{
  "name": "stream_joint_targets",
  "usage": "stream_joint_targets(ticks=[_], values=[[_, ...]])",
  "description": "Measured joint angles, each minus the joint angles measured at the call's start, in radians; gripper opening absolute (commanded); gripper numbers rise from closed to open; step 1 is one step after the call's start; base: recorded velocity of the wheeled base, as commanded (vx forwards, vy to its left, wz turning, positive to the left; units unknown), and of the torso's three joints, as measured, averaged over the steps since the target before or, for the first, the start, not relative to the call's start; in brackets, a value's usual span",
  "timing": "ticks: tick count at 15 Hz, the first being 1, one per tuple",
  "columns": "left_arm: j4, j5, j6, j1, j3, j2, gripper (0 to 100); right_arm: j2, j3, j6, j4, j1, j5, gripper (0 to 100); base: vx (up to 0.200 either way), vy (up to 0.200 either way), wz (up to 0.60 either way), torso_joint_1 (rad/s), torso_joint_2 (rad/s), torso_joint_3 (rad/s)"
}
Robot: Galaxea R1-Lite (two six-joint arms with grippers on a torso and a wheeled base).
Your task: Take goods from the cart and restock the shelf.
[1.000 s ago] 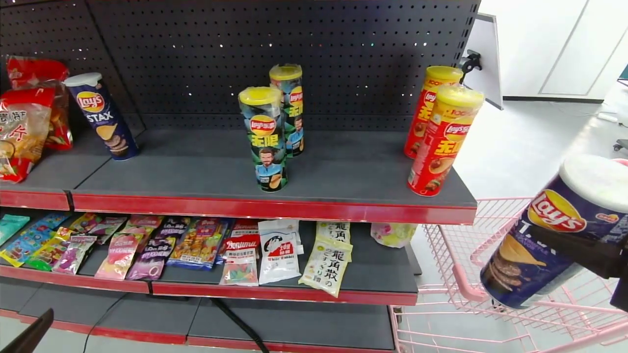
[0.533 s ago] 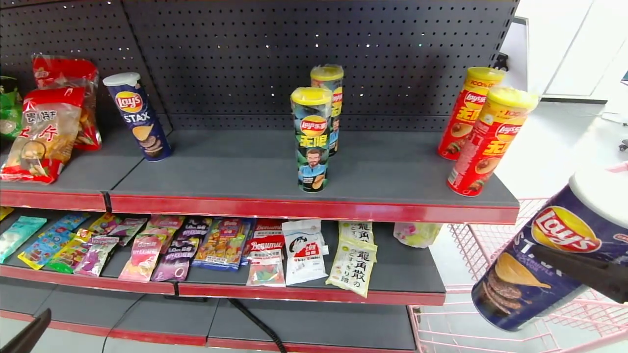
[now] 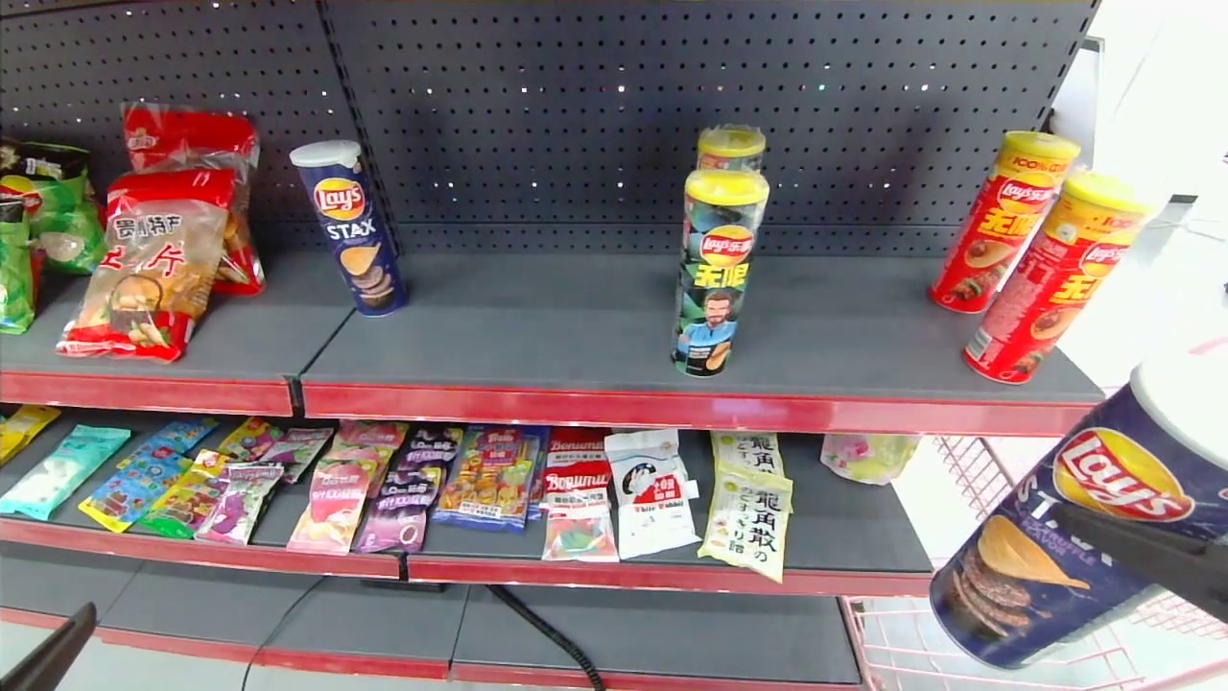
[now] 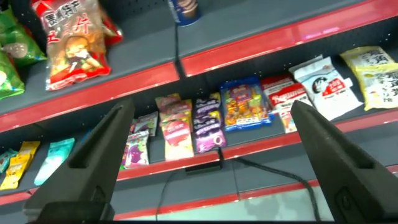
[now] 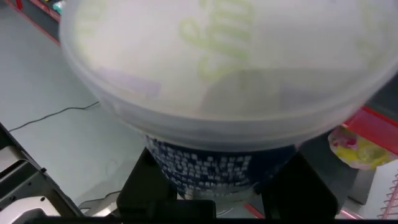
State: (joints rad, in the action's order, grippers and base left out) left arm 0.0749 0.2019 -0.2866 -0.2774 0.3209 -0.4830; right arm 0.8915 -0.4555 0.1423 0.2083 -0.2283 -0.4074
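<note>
1. At the lower right of the head view, you will find the right gripper (image 5: 221, 198) clamped on a blue chip can (image 3: 1074, 518), with 1 finger on either side and the can tilted.
2. The can hangs over the pink cart (image 3: 907, 662). It appears clear of the top shelf (image 3: 537, 326), though depth is hard to judge.
3. The left gripper (image 4: 208, 168) is spread wide with nothing between its fingers, and it faces the lower shelf (image 3: 844, 518).
4. 1 matching can (image 3: 350, 226) stands upright on the top shelf, at its left.

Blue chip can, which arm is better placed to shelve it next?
Right. The right gripper holds the blue can near the top shelf right end; the left gripper hangs open, empty, by the lower shelves.
</note>
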Motion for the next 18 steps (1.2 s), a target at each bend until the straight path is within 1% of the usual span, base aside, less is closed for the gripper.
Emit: stream_joint_targets(ticks=[10,17,18], values=[[-0.001,0.000,0.000,0.000,-0.003,-0.001,100,-0.022,0.041,0.001,0.002,0.000,0.000,0,0.000,0.200,0.00,0.003,0.00,0.002],[-0.002,0.000,0.000,-0.001,-0.008,0.000,100,-0.023,0.046,0.002,0.001,-0.001,0.000,0,0.000,0.200,0.00,0.001,0.01,0.001],[-0.002,-0.001,0.000,-0.001,-0.009,0.000,100,-0.025,0.049,0.002,0.001,-0.001,0.000,0,0.000,0.000,0.00,0.000,0.00,0.000]])
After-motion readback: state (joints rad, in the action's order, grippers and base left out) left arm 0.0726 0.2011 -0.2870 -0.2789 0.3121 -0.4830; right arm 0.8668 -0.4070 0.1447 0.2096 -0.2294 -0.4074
